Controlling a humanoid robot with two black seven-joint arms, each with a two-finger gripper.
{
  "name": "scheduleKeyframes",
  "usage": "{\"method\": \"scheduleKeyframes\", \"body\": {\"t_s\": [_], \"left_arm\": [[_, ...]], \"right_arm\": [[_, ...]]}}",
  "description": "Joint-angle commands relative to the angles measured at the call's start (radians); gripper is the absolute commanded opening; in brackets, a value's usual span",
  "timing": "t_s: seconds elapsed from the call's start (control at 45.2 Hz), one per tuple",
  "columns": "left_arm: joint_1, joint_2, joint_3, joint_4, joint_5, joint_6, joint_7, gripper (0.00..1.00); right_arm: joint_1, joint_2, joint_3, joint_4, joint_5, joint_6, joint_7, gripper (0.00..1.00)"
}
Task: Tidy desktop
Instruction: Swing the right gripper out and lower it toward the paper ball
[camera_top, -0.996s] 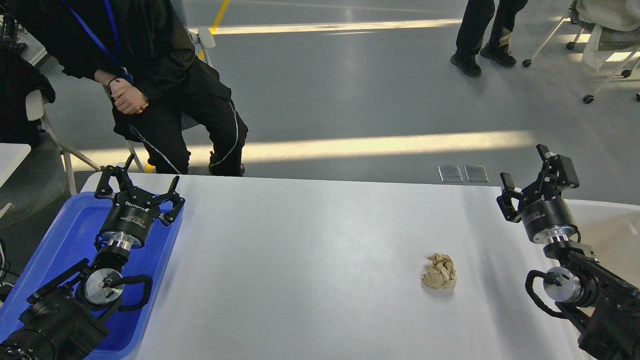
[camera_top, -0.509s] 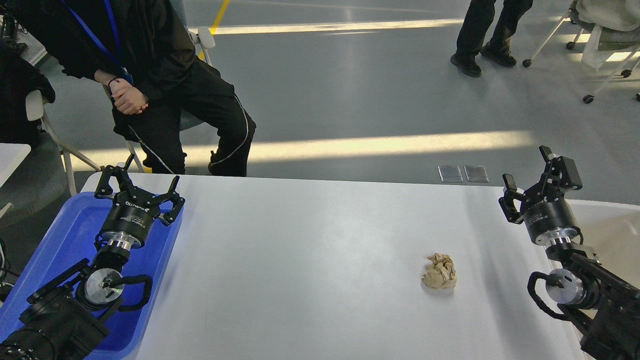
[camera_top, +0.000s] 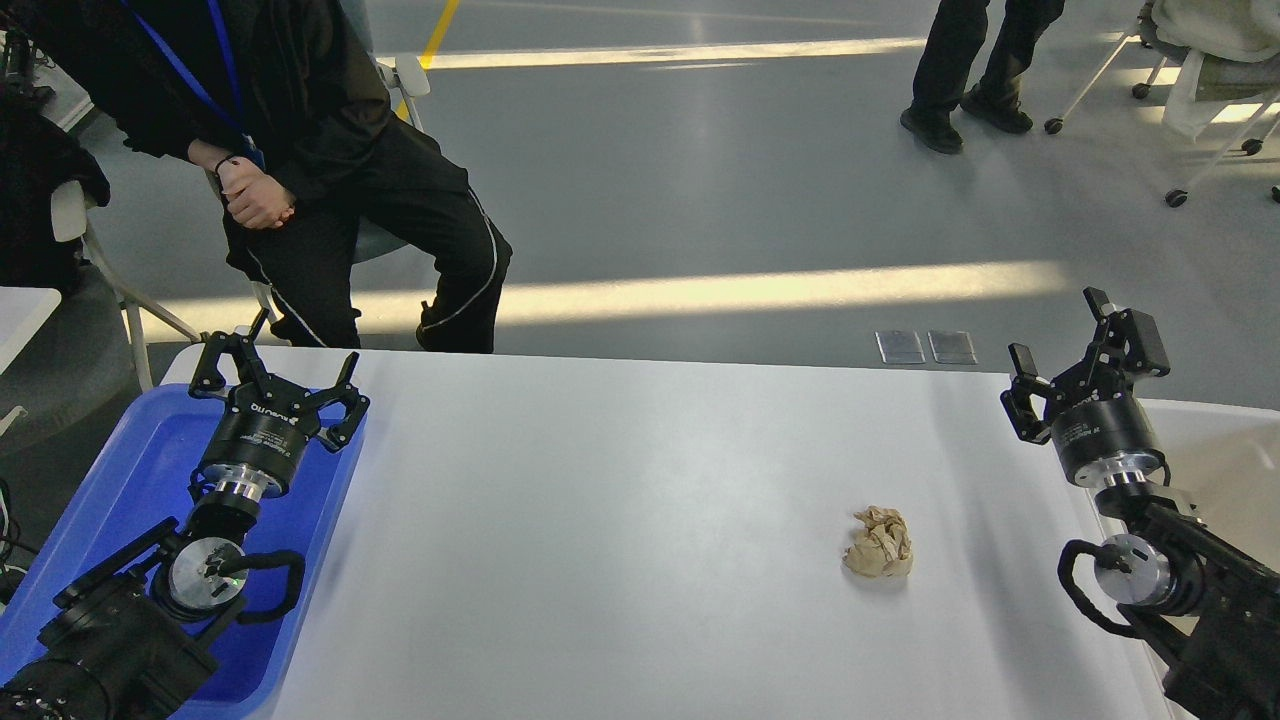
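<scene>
The white tabletop (camera_top: 620, 520) fills the lower middle of the head view, its far edge running in front of a seated person in black (camera_top: 330, 170). On it, right of centre, lies a crumpled tan paper wad (camera_top: 879, 543), alone and well apart from both arms. The left claw (camera_top: 277, 382) hangs over the far end of a blue tray (camera_top: 120, 470) that sits against the tabletop's left side; its fingers are spread wide and hold nothing. The right claw (camera_top: 1085, 355) stands at the tabletop's right edge, released too, with a clear gap between its fingers and nothing in it. Behind and below that arm shows a pale off-white bin (camera_top: 1225, 470), probably beside the tabletop, though the arm hides much of it.
</scene>
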Motion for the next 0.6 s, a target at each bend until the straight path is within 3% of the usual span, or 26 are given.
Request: {"method": "scheduleKeyframes", "body": {"t_s": [0.0, 0.243, 0.42, 0.575], "left_arm": [[-0.002, 0.0, 0.0, 0.0, -0.001, 0.0, 0.0, 1.0], [-0.002, 0.0, 0.0, 0.0, 0.001, 0.0, 0.0, 1.0], [-0.002, 0.0, 0.0, 0.0, 0.001, 0.0, 0.0, 1.0], [-0.002, 0.0, 0.0, 0.0, 0.001, 0.0, 0.0, 1.0]], "right_arm": [[-0.002, -0.013, 0.002, -0.012, 0.004, -0.005, 0.0, 1.0], [-0.005, -0.027, 0.0, -0.006, 0.004, 0.005, 0.002, 1.0], [0.005, -0.025, 0.0, 0.01, 0.009, -0.001, -0.024, 1.0], [-0.005, -0.125, 0.0, 0.148, 0.087, -0.011, -0.175, 1.0]]}}
